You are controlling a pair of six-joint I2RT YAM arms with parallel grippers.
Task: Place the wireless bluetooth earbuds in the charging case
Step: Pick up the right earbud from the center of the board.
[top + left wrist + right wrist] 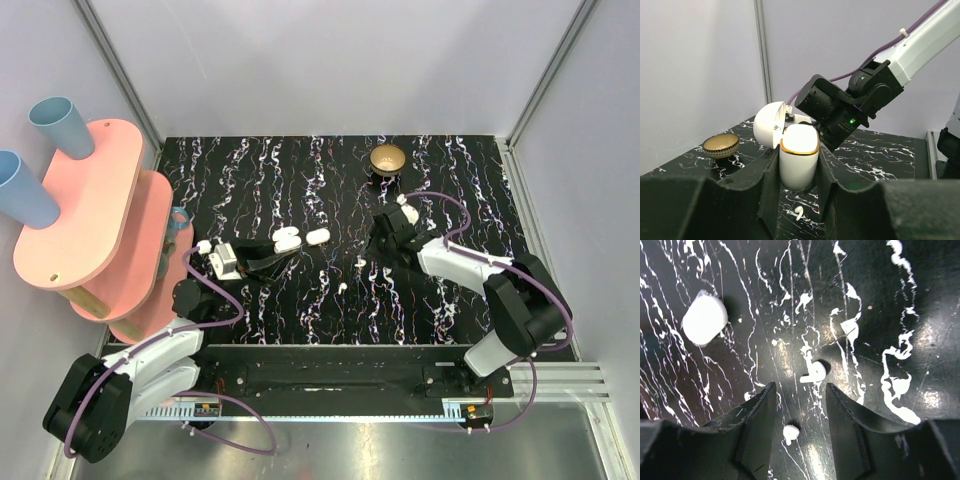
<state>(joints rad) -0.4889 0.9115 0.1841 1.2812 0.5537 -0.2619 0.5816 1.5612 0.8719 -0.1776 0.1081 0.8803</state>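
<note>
The left gripper (798, 175) is clamped on the charging case (799, 142), which stands upright between its fingers with a gold rim and its lid (769, 122) swung open. A small dark mark on the lid is too small to read. Beyond the case lies another small white piece (318, 237) that I cannot identify. Both earbuds lie loose on the black, white-veined tabletop (470, 190), right of the case. One earbud (790, 432) lies clear of the parted fingers of the right gripper (800, 390), which grips nothing. The other earbud (815, 372) is just past its fingertips. A gold dish (388, 158) stands near the far edge. A pink shelf (90, 200) with two blue cups (62, 125) stands to the left.
</note>
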